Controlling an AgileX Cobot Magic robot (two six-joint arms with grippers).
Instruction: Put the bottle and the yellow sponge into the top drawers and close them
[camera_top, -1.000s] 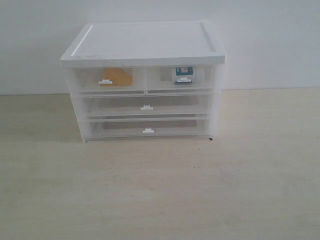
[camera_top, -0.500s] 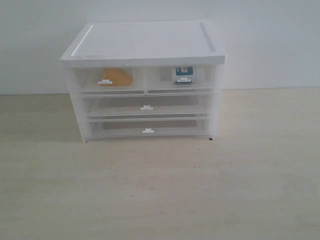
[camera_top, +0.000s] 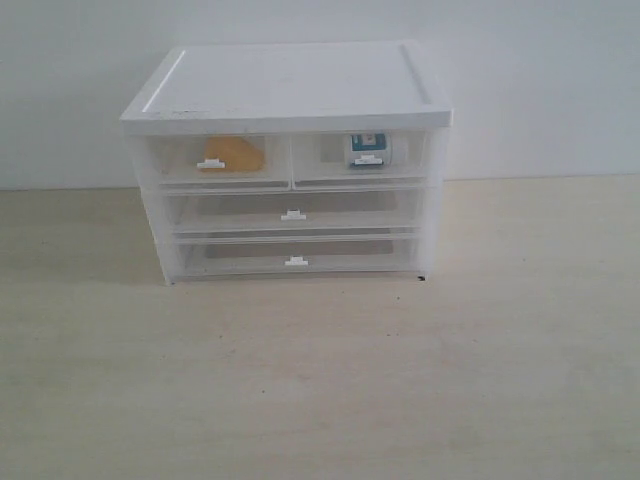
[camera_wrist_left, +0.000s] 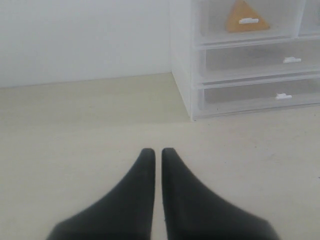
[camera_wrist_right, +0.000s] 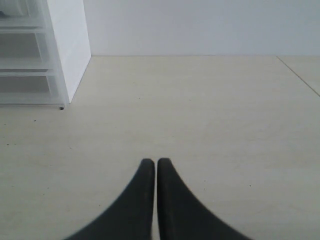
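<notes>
A white-topped cabinet (camera_top: 290, 85) stands at the back of the table. Both top drawers are pushed in. The yellow sponge (camera_top: 235, 154) lies inside the left top drawer (camera_top: 215, 160); the left wrist view also catches the sponge (camera_wrist_left: 245, 17). Inside the right top drawer (camera_top: 365, 158) lies the bottle (camera_top: 367, 148). My left gripper (camera_wrist_left: 156, 151) hovers over bare table, well in front of the cabinet's left corner, shut with nothing in it. My right gripper (camera_wrist_right: 152, 161) is over the table off the cabinet's right side, shut and empty. Neither arm shows in the exterior view.
Two full-width drawers (camera_top: 293, 214) sit shut below the top pair. A plain white wall (camera_top: 540, 80) rises right behind the cabinet. Light wooden tabletop (camera_top: 320, 380) spreads in front, with a board seam (camera_wrist_right: 299, 76) far right.
</notes>
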